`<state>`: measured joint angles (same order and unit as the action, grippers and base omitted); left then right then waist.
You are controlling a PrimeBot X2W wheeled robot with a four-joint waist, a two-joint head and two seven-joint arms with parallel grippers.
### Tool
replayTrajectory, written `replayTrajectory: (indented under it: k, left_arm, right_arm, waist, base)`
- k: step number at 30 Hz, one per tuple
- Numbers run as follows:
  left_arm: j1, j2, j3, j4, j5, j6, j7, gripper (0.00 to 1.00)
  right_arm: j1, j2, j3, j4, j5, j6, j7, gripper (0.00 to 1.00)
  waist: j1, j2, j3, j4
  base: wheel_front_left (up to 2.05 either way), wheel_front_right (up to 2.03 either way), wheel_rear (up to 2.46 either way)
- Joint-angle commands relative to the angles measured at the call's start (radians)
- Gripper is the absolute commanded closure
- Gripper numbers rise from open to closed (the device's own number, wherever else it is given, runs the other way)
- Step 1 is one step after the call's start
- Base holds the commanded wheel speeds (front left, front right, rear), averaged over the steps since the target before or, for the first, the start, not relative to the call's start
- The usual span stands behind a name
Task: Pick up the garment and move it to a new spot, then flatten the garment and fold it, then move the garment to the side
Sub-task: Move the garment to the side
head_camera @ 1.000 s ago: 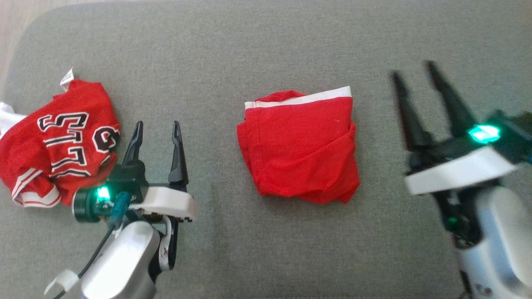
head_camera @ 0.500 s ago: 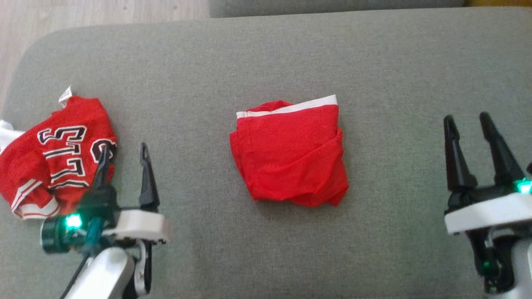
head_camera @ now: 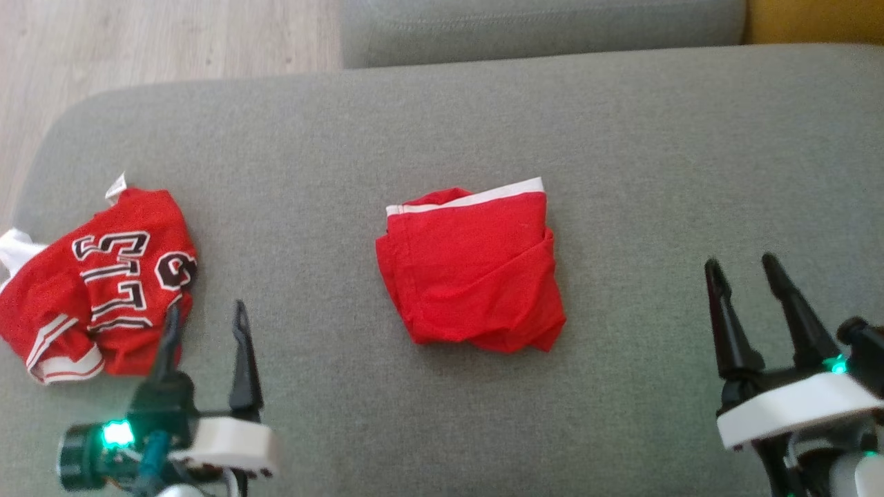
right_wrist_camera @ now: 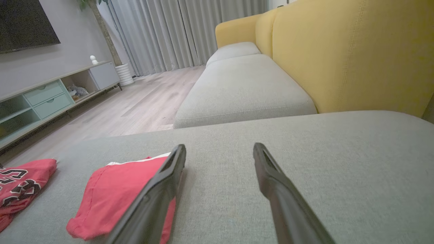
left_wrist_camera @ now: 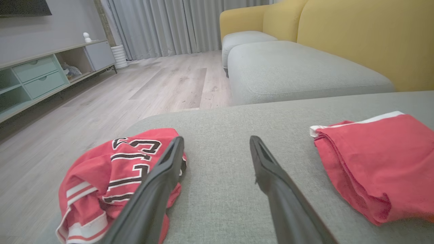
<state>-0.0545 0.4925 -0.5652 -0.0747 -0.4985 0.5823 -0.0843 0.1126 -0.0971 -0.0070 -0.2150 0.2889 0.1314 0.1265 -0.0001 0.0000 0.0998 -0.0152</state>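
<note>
The left hand [head_camera: 206, 307] and the right hand [head_camera: 740, 262] are hovering wide open, holding nothing. The left is sitting just beside a crumpled red jersey with black-and-white lettering [head_camera: 97, 283]. The folded red fabric garment with a white band [head_camera: 473, 273] is lying mid-way across the grey fabric sofa seat [head_camera: 442, 124]. Folding is looking done, and moving it aside is seemingly remaining.

A home living room, plainly: a yellow-backed sofa [right_wrist_camera: 352, 57] with grey seat cushions [right_wrist_camera: 244, 91], pale wood floor [left_wrist_camera: 135, 95] in front of it, long grey curtains [right_wrist_camera: 176, 34] past its far end, and across from the sofa a low cabinet [left_wrist_camera: 37, 78] under a dark screen [right_wrist_camera: 23, 23].
</note>
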Motion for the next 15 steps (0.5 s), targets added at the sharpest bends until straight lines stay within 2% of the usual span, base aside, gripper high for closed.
replayTrajectory:
  k: [1,15]
  left_arm:
    - [-0.022,0.033,0.028,-0.036,0.009,0.01,0.006,0.0]
    - [0.006,0.042,0.015,-0.024,-0.014,-0.002,0.024,0.0]
  right_arm:
    - [-0.012,0.0,0.022,-0.041,-0.011,-0.001,0.009,0.0]
    - [0.022,0.018,0.027,-0.065,-0.041,-0.001,0.042,0.0]
  waist:
    - [0.0001,0.0,-0.013,-0.005]
    - [0.0001,0.0,-0.054,-0.007]
  base:
    - [0.0,0.0,0.0]
    - [0.0,0.0,0.0]
